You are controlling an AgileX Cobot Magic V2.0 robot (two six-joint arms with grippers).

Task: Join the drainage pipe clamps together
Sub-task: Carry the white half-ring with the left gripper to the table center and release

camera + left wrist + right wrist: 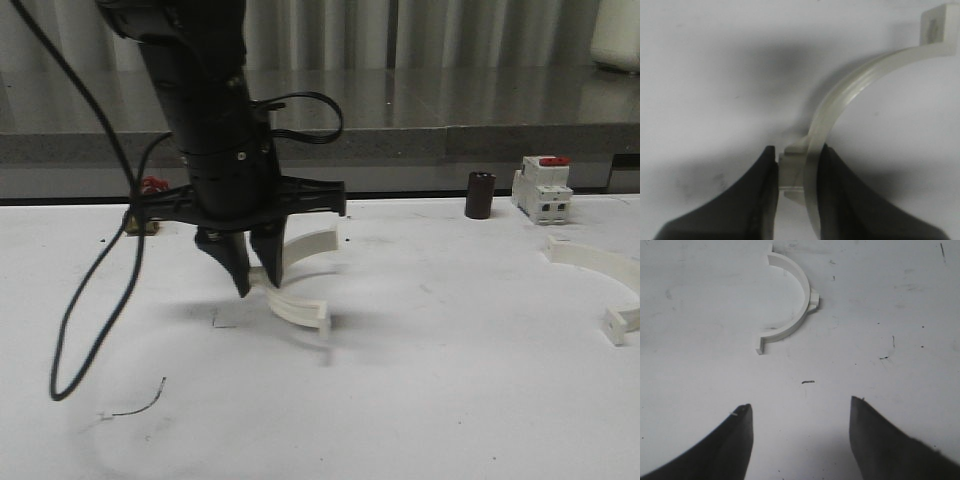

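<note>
Looks like a lab or workshop: a scuffed white worktop (450, 380), a grey ledge (480, 125) behind, a circuit breaker (541, 190) standing loose.

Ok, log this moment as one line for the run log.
left end effector: shut on clamp half | right end effector: open, above table | second half: lying free | halves: not joined

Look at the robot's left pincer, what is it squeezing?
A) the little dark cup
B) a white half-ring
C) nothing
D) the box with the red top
B: the left pincer is shut on the white half-ring, with its dark fingers pressing either side of the ring's band.
</note>
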